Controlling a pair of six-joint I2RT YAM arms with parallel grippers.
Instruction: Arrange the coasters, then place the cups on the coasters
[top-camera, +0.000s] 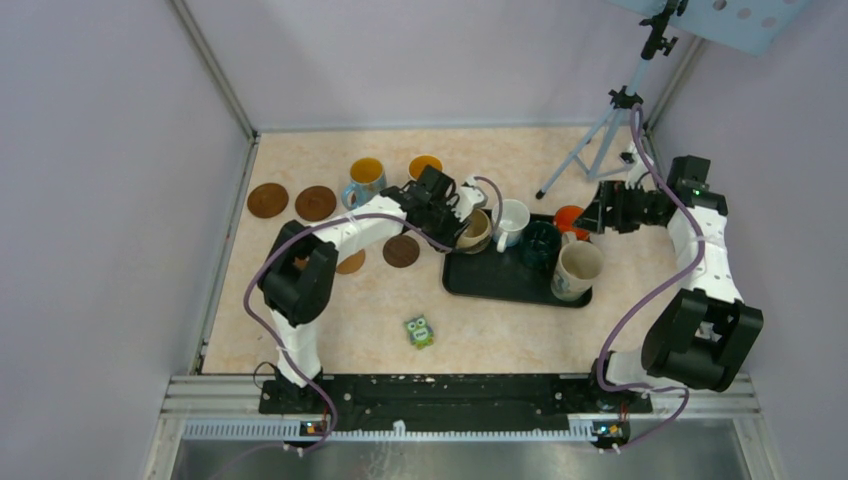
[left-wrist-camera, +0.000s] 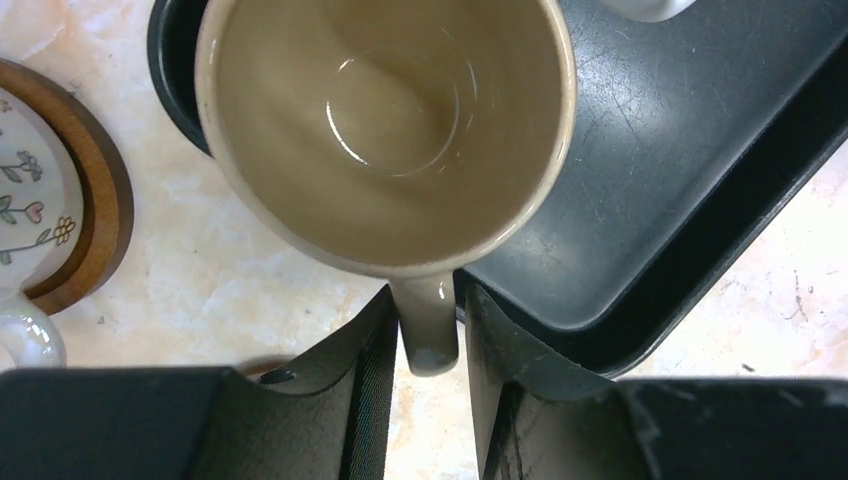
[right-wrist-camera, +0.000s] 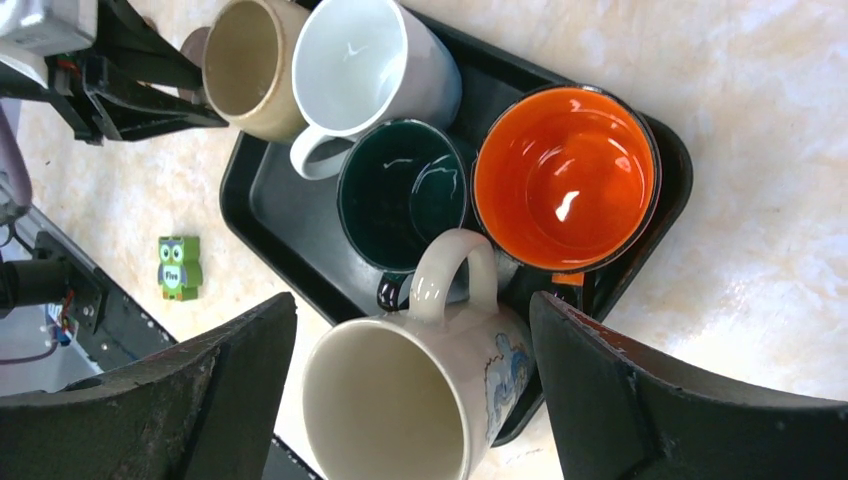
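So the left gripper (left-wrist-camera: 428, 340) has its jaws part open around the handle of the beige mug (left-wrist-camera: 390, 130) at the black tray's (left-wrist-camera: 650, 150) left end. The right gripper (right-wrist-camera: 412, 315) hangs over the cream mug (right-wrist-camera: 390, 415), jaws wide.

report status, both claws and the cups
left claw part open around handle of beige mug, at edge of tray. right claw open over cream mug. white mug tight beside the beige one.
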